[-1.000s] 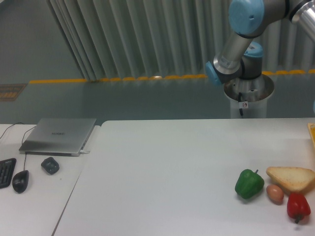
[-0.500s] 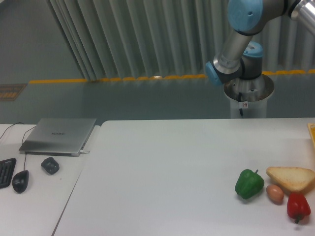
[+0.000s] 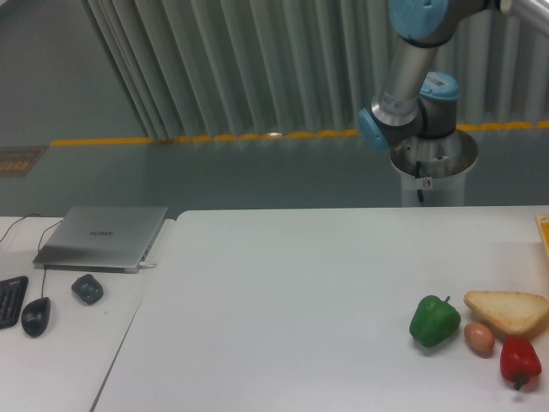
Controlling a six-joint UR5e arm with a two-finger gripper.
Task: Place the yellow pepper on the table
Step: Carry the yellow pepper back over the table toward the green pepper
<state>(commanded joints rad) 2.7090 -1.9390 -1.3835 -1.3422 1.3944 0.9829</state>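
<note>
Fixed camera, single view.

Arm (image 3: 410, 77): only the base column, grey links and blue joint caps show, behind the far right edge of the large white desk (image 3: 283, 300). The links run out of the top right of the frame. The fingers are out of view, so their state cannot be told.

Yellow pepper: not visible anywhere in this frame; its location cannot be told.

On the large white desk, near right area, one cluster:
- green pepper (image 3: 434, 320), upright, stem up, leftmost of the cluster.
- slice of bread (image 3: 507, 311), lying flat, right of the green pepper.
- small brownish-orange round item (image 3: 479, 338), just in front of the bread, between the two peppers; appears to touch the bread.
- red pepper (image 3: 520, 361), nearest the camera, close to the round item.

An orange-yellow edge (image 3: 544, 233) shows at the right border of the frame on the desk; too cropped to identify, contents not visible.

On the narrower white desk (image 3: 60, 352) to the left: closed grey laptop (image 3: 103, 237), small dark object (image 3: 87, 288), black mouse (image 3: 35, 316) with cable, corner of a keyboard (image 3: 10, 300).
</note>
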